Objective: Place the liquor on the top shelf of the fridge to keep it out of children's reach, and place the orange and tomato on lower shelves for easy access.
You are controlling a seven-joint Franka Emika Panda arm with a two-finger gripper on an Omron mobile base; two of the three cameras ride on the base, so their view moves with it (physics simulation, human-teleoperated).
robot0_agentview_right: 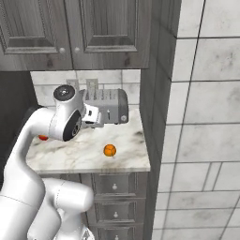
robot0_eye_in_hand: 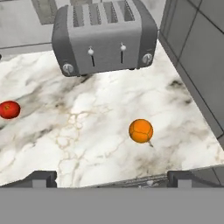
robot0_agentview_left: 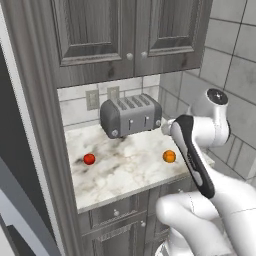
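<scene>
My fingers (robot0_eye_in_hand: 111, 178) stood spread as wide as they go, pinching nothing, and hung above the front edge of the marble counter (robot0_eye_in_hand: 87, 131), looking down and forward at the fruit. I judged the step in hand to be reaching for the orange (robot0_eye_in_hand: 141, 131), since it lay nearest my line of approach, a little to the right of centre in the hand view and well clear of the silver toaster (robot0_eye_in_hand: 105, 37) behind it. To do it well, I reckoned I should shift sideways until the ball sat squarely between my two fingertips, come straight down over it, and close across its widest part; a round, smooth thing like that would likely roll away if one finger touched before the other. The orange was a small plain ball, evenly coloured, with faint darker segment lines on its skin, resting alone on the stone toward the counter's right side, near the tiled side wall (robot0_eye_in_hand: 197, 57) but not touching it. The tomato (robot0_eye_in_hand: 9, 109), smaller, glossy and red, sat well apart on the left of the counter. From the left base view, the orange (robot0_agentview_left: 169, 156) lay just beside my forearm, near the counter's front.
</scene>
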